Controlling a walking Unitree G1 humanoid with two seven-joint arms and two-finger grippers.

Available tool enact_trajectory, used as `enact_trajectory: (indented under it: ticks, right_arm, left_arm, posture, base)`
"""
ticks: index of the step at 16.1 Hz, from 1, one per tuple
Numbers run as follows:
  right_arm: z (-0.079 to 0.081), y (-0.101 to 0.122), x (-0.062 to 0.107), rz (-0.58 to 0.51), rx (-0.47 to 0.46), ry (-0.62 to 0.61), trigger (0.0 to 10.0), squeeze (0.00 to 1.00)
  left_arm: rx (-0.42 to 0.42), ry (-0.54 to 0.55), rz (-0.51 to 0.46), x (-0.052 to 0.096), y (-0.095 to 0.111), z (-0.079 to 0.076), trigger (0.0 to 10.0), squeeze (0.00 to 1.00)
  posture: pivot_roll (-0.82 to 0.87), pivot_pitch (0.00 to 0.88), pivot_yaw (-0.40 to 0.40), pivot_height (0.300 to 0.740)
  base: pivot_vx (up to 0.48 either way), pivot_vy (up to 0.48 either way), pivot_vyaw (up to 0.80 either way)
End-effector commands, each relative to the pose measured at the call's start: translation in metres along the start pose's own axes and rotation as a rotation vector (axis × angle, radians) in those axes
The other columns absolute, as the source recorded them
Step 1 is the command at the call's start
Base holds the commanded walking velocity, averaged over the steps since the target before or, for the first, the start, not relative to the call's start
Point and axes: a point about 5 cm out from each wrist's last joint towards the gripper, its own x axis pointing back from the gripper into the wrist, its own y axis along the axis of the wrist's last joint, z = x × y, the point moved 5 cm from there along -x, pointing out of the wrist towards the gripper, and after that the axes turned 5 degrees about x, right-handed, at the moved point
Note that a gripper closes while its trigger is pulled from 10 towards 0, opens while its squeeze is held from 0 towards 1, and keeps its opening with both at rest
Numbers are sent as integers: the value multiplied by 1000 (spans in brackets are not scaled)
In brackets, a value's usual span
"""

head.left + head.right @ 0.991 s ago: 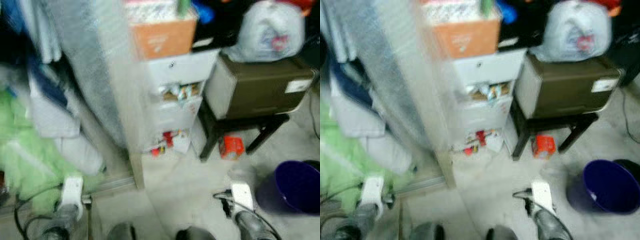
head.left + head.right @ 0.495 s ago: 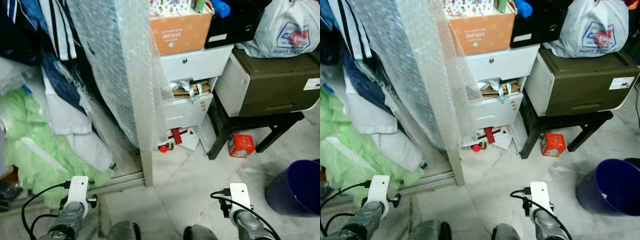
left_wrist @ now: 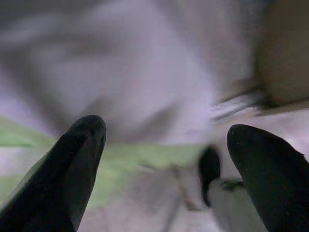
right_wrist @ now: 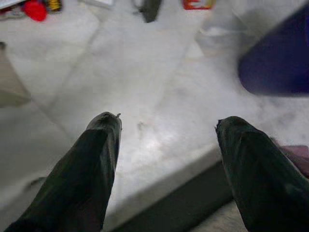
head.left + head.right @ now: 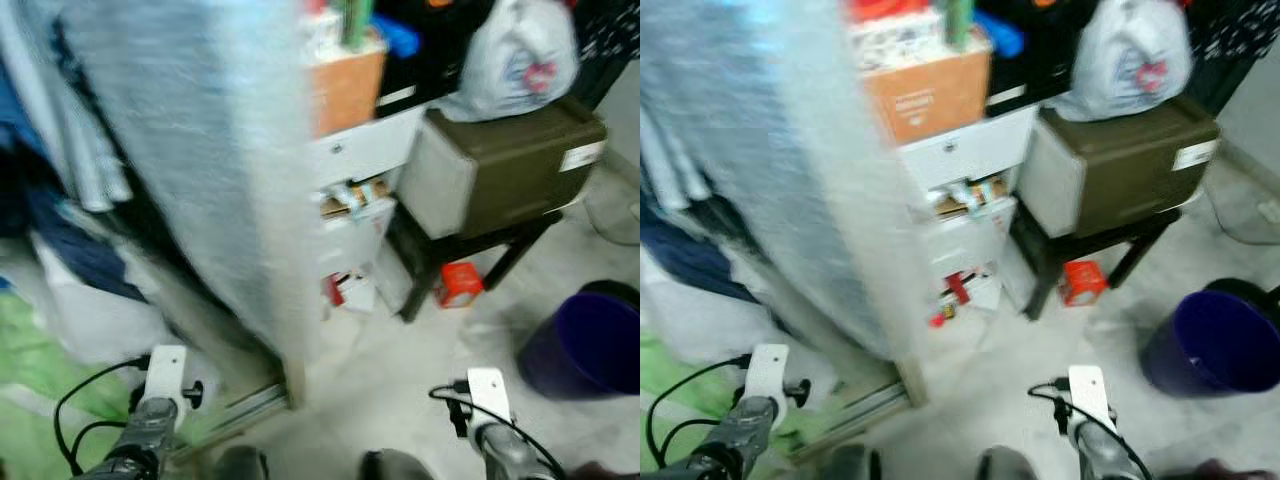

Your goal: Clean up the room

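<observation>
Beside the bubble-wrapped panel (image 5: 790, 190) stood a white drawer unit (image 5: 960, 200) with an orange box (image 5: 930, 95) on top and its lower drawers hanging open with clutter poking out. A small red ball (image 5: 936, 321) lay on the pale floor (image 5: 1010, 380) at its foot. To the right, a dark stool (image 5: 1080, 250) carried a brown and grey machine (image 5: 1120, 165), and a white plastic bag (image 5: 1130, 55) sat on that. A little red box (image 5: 1081, 281) rested on the floor under the stool, and a dark blue bucket (image 5: 1215, 340) stood well apart to the right. Clothes and a green blanket (image 5: 30, 400) were heaped on the left; everything looked smeared with motion. The left end effector (image 3: 164, 159) hung low near the blanket, fingers spread with nothing between them. The right end effector (image 4: 166, 164) hovered over bare floor, likewise released and empty, with the bucket near it.
</observation>
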Motion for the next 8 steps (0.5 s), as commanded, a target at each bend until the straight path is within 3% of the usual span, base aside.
enact_trajectory:
  ticks: [1, 8]
  right_arm:
    - [8, -1, 0, 0, 3, 18, 10000, 0]
    - [8, 0, 0, -2, 33, 32, 10000, 0]
  left_arm:
    - [-5, 36, 29, 1, -10, 11, 10000, 0]
    - [-20, 47, 33, 1, -8, 13, 10000, 0]
  posture:
    - [-31, 108, 4, 740]
    - [-31, 102, -2, 740]
  base:
    - [0, 0, 0]
    - [0, 0, 0]
